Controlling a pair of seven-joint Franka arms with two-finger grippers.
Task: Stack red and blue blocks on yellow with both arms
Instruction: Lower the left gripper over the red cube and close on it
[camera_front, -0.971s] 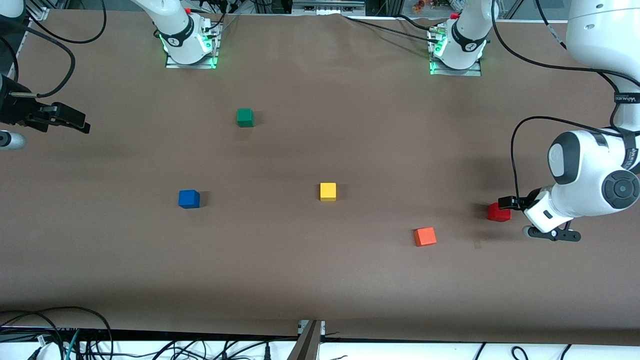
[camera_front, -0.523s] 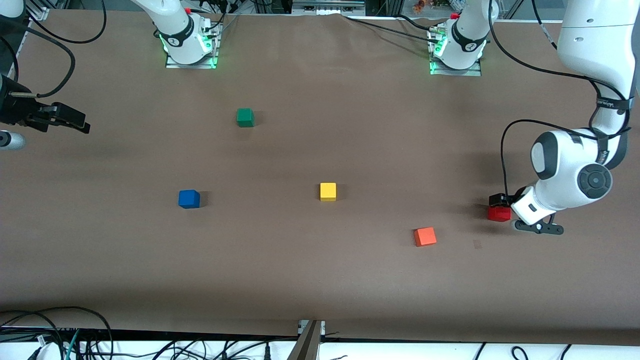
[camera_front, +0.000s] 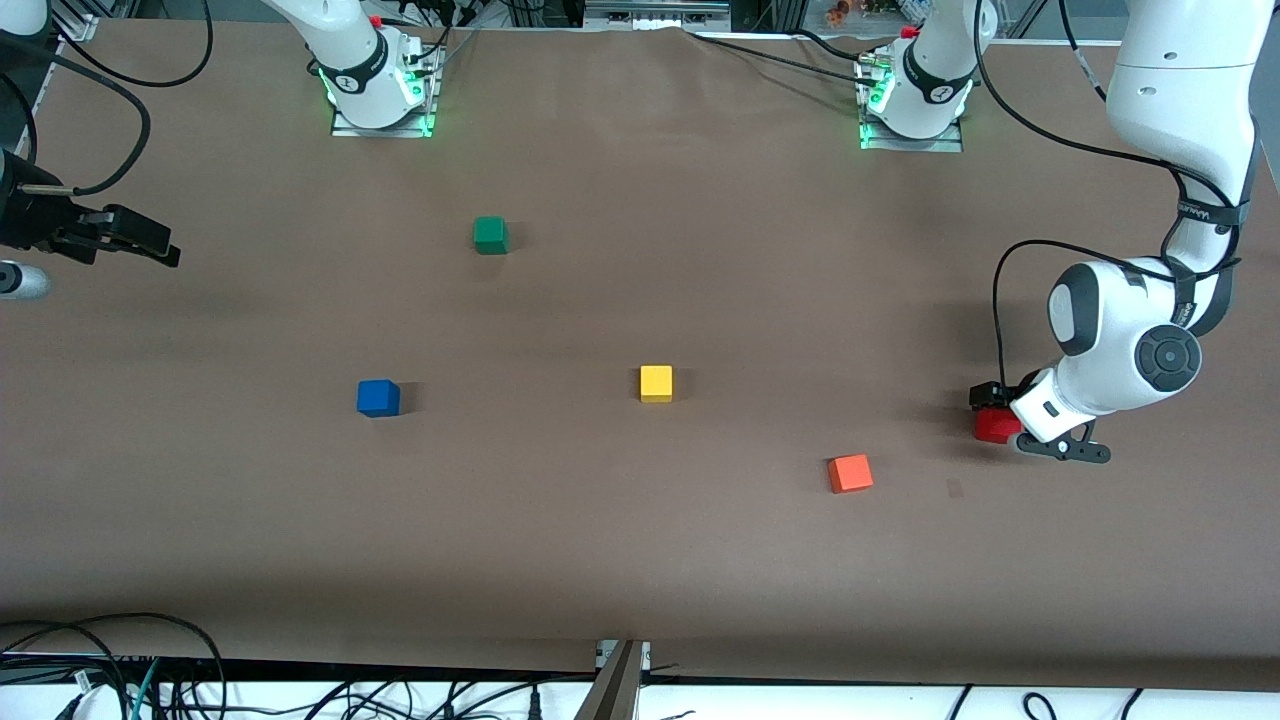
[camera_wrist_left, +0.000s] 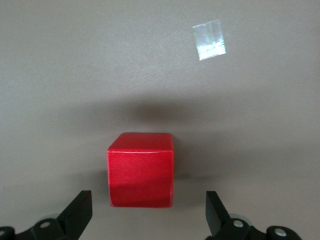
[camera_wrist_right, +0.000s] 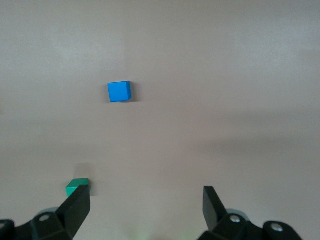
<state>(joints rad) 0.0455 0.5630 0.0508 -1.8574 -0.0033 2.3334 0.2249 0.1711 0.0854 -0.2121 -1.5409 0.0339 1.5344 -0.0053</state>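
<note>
- The wide brown matte table (camera_front: 640, 560) carries five small cubes, all lying apart; nothing is stacked yet, so I judge the whole task is ahead of me.
- My left arm reaches down at its own end of the table. My left gripper (camera_wrist_left: 147, 212) hangs low over the small matte red cube (camera_front: 993, 427), fingers spread wide, one on each side of it and neither touching; I hold nothing.
- My right arm waits at its end of the table, and my right gripper (camera_wrist_right: 145, 207) is spread wide and empty, up over bare table.
- The small bright yellow cube (camera_front: 656, 383), my stacking base, sits mid-table with nothing on it.
- The small deep blue cube (camera_front: 378, 397) sits beside the yellow one, well apart, toward my right arm's end.
- The orange cube (camera_front: 850, 473) and the green cube (camera_front: 490, 235) are not mine to move.
- Left to do, as I judge it: close on red, carry it onto yellow, then blue on top.
</note>
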